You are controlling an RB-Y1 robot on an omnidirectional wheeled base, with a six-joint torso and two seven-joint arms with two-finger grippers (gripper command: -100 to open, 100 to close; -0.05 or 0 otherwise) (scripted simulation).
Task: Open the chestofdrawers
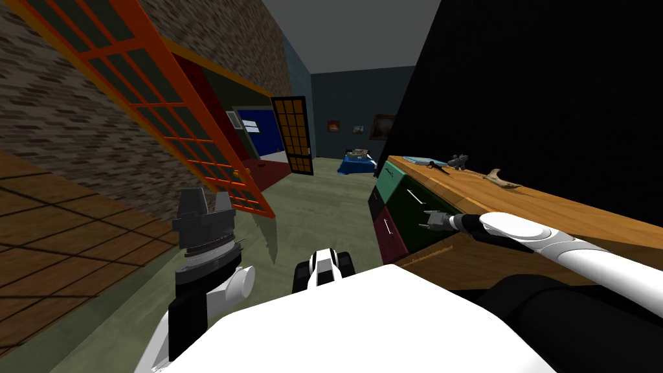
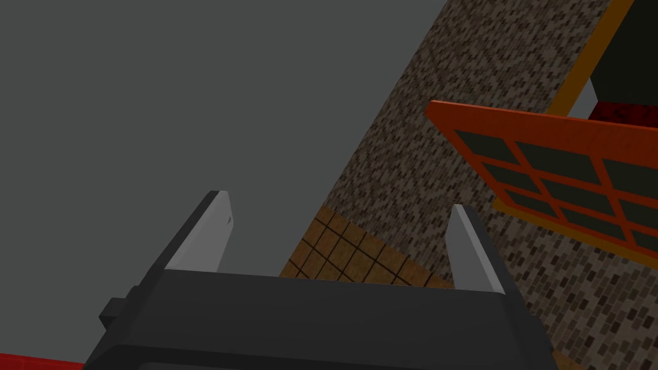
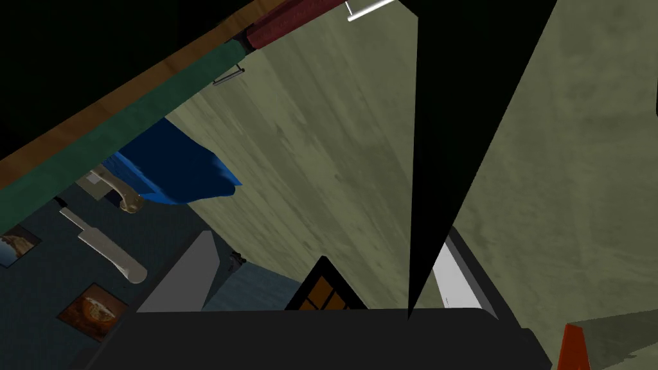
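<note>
Chest: the chest (image 1: 511, 210) stands to my right against a black area, with a wooden top and its drawer fronts facing the floor (image 1: 324, 201).
Drawers: a green drawer (image 1: 396, 182) is at the far end, a dark drawer (image 1: 417, 223) lies nearer and a red drawer (image 1: 393, 238) sits below. The dark one stands out past the other two.
Handles: thin white bars, one (image 1: 412, 193) on the dark drawer.
Right gripper: the right gripper (image 1: 428, 222) is stretched out to the front of the dark drawer, right at it.
Right fingers: in the wrist view the right gripper (image 3: 328, 237) has its blades spread wide. A black wedge (image 3: 462, 128) runs between them, close by one blade. It may be the dark drawer's edge, but I cannot tell, nor whether it touches.
Far end: that view also takes in the green drawer (image 3: 122, 128) and a blue heap (image 3: 180, 167) on the floor beyond.
Left gripper: the left gripper (image 1: 207, 194) is raised at my left, well apart from the chest.
Left fingers: the left gripper (image 2: 339, 200) is spread, with nothing between the blades.
On top: a grey figure (image 1: 460, 160) near the far end.
</note>
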